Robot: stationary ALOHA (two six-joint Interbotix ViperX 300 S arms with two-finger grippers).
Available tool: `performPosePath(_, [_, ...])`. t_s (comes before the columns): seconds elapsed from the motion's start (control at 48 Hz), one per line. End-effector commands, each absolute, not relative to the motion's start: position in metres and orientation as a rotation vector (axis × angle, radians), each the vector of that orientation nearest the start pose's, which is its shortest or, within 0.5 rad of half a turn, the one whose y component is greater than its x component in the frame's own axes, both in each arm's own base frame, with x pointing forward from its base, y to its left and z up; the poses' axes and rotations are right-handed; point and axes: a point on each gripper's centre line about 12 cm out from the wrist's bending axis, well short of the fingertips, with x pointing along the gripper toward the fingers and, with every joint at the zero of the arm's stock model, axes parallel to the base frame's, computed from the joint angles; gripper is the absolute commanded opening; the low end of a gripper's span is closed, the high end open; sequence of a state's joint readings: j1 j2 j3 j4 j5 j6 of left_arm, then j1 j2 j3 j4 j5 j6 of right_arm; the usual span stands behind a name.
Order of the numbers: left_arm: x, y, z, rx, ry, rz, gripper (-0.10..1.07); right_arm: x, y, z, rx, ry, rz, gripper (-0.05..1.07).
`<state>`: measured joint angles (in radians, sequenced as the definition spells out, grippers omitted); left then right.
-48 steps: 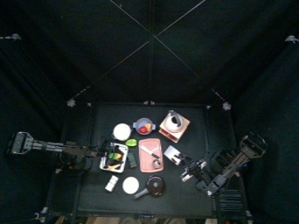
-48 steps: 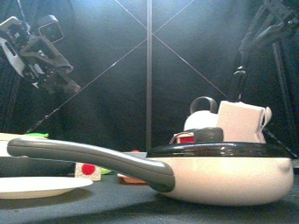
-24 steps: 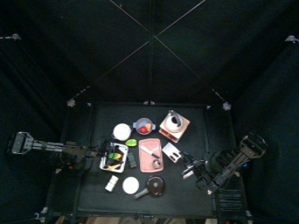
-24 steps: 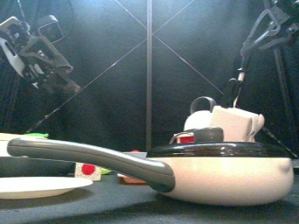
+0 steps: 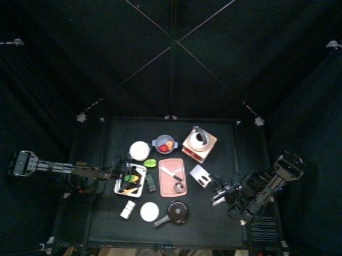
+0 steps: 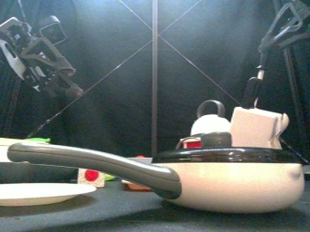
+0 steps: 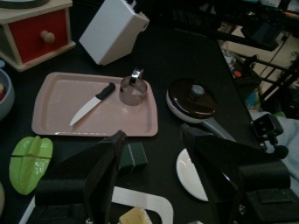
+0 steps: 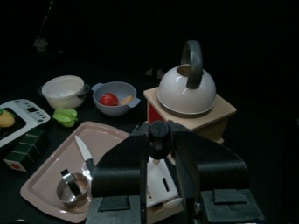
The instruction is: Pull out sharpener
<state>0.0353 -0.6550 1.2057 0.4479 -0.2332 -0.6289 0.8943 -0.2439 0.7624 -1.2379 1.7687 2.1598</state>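
Whitish-grey, the knife block stood on the table (image 5: 234, 140) just beside the pink tray (image 5: 171, 190). The right gripper (image 8: 156, 133) hung close over it with jaws partly open; if it held the sharpener, I could not tell. The left gripper (image 7: 158, 171) hovered wide open near the tray.

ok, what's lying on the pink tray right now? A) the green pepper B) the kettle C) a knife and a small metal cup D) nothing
C: the left wrist view shows a black-handled knife and a small metal cup on the pink tray; the kettle sits on a wooden block off the tray.
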Motion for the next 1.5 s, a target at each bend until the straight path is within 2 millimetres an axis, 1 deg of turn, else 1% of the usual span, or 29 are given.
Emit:
performPosePath(0.0, [0.234, -0.003, 0.211, -0.213, 0.322, -0.034, 0.91, 0.215, 0.094, 0.273, 0.122, 0.125, -1.021, 0.46])
performPosePath(0.271, [0.234, -0.003, 0.211, -0.213, 0.323, -0.033, 0.91, 0.212, 0.091, 0.274, 0.113, 0.072, -1.039, 0.46])
performPosePath(0.604, [0.234, -0.003, 0.211, -0.213, 0.322, -0.034, 0.91, 0.212, 0.092, 0.267, 0.091, 0.033, -1.065, 0.46])
performPosePath(0.75, [0.234, -0.003, 0.211, -0.213, 0.323, -0.033, 0.91, 0.212, 0.096, 0.262, 0.09, 0.01, -1.069, 0.46])
performPosePath(0.979, [0.234, -0.003, 0.211, -0.213, 0.322, -0.034, 0.91, 0.201, 0.095, 0.248, 0.174, -0.015, -1.083, 0.46])
performPosePath(1.292, [0.234, -0.003, 0.211, -0.213, 0.325, -0.033, 0.91, 0.197, 0.098, 0.257, 0.165, -0.089, -1.072, 0.46])
performPosePath(1.479, [0.234, -0.003, 0.211, -0.211, 0.325, -0.032, 0.91, 0.197, 0.101, 0.257, 0.137, -0.125, -1.066, 0.46])
